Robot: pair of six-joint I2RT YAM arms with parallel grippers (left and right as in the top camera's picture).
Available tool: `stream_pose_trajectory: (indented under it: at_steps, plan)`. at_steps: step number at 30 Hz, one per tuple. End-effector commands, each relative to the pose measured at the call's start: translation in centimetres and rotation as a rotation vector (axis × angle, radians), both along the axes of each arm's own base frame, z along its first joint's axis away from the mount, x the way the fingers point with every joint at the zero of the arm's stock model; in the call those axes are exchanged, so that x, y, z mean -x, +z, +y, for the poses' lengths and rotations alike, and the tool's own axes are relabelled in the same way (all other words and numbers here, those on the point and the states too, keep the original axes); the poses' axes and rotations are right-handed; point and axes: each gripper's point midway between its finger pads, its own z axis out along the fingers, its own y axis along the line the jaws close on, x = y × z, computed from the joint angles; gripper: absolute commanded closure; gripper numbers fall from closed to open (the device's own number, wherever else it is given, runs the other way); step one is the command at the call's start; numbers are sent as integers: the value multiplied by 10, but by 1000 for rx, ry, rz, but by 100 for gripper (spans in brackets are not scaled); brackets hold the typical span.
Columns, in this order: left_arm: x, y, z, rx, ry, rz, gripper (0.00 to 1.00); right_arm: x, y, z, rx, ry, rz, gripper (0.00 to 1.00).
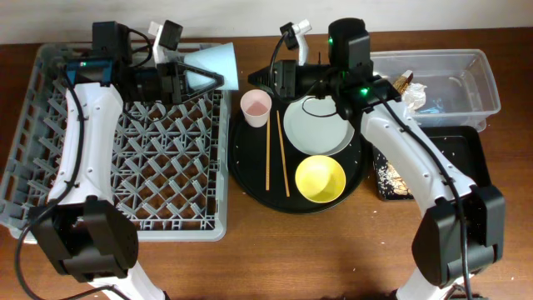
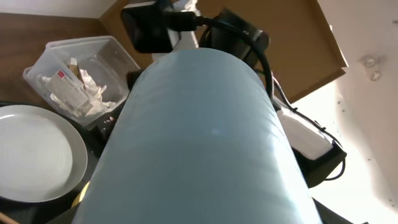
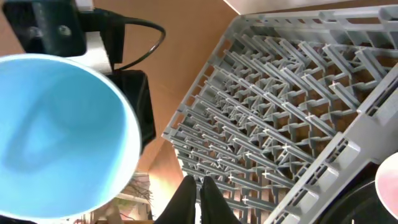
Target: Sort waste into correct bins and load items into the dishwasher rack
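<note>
My left gripper (image 1: 202, 80) is part open around the light-blue cup (image 1: 218, 62) and holds it on its side above the far right corner of the grey dishwasher rack (image 1: 125, 167). The cup fills the left wrist view (image 2: 205, 137), hiding the fingers. My right gripper (image 1: 255, 79) is shut and empty, just right of the cup's mouth; its wrist view shows the closed fingers (image 3: 200, 199), the cup (image 3: 56, 137) and the rack (image 3: 298, 112). The pink cup (image 1: 255, 107), grey-green plate (image 1: 318, 129), yellow bowl (image 1: 321, 178) and two chopsticks (image 1: 267, 158) sit on the round black tray (image 1: 250, 179).
A clear tub (image 1: 479, 83) at the far right holds white napkins (image 1: 414, 93). In front of it a shallow black tray (image 1: 454, 154) holds tan food scraps (image 1: 391, 179). The right arm reaches across the round tray's far side.
</note>
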Motion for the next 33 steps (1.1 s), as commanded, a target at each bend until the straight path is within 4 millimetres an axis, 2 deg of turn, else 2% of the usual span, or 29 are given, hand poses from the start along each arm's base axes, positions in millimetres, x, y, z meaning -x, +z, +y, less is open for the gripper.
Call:
stream_pose_trajectory:
  at_steps: [1, 2, 3, 4, 5, 8, 10, 11, 14, 17, 18, 20, 21, 23, 24, 27, 30, 31, 33]
  plan:
    - [-2, 6, 1, -10, 4, -61, 33, -5, -2, -4, 5, -7, -14, 81]
    - [-10, -12, 5, -117, 54, -52, 37, -7, -6, -11, 15, -15, -4, 75]
    - [-22, -39, 13, -276, 133, 8, 37, -9, -12, -20, 32, -29, 13, 67]
    - [-28, -55, 22, -381, 189, 50, 37, -10, -19, -29, 53, -39, 29, 62]
    - [-32, -72, 38, -546, 269, 69, 37, -12, -36, -46, 109, -74, 72, 54]
    - [-26, -72, 73, -807, 396, 72, 38, -15, -70, -77, 245, -171, 165, 51]
    - [-2, -68, 112, -1036, 530, 182, 39, -16, -95, -99, 367, -261, 230, 44]
    - [14, -67, 119, -1072, 573, 270, 39, -15, -104, -107, 421, -291, 246, 41]
    - [65, -75, 108, -1126, 466, 447, 40, -10, -121, -123, 523, -341, 286, 39]
    - [85, -94, 88, -1233, 374, 473, 41, -9, -124, -126, 544, -352, 297, 35]
    - [96, -112, 89, -1327, 376, 533, 41, -8, -125, -126, 546, -351, 302, 35]
    - [107, -136, 83, -1378, 341, 591, 41, -8, -125, -127, 549, -352, 303, 35]
    - [115, -163, 77, -1404, 302, 627, 41, -8, -125, -127, 549, -352, 303, 35]
    - [119, -182, 82, -1434, 320, 667, 41, -8, -125, -127, 551, -348, 297, 35]
    - [120, -199, 92, -1489, 364, 687, 41, -7, -126, -127, 554, -345, 299, 35]
    - [114, -218, 104, -1539, 439, 679, 42, -5, -127, -127, 559, -341, 305, 35]
    - [107, -240, 102, -1518, 461, 653, 40, -4, -127, -127, 561, -338, 304, 35]
    - [106, -249, 98, -1492, 461, 649, 35, -4, -127, -127, 561, -338, 305, 35]
    - [104, -251, 94, -1467, 460, 647, 25, -4, -127, -127, 561, -338, 305, 35]
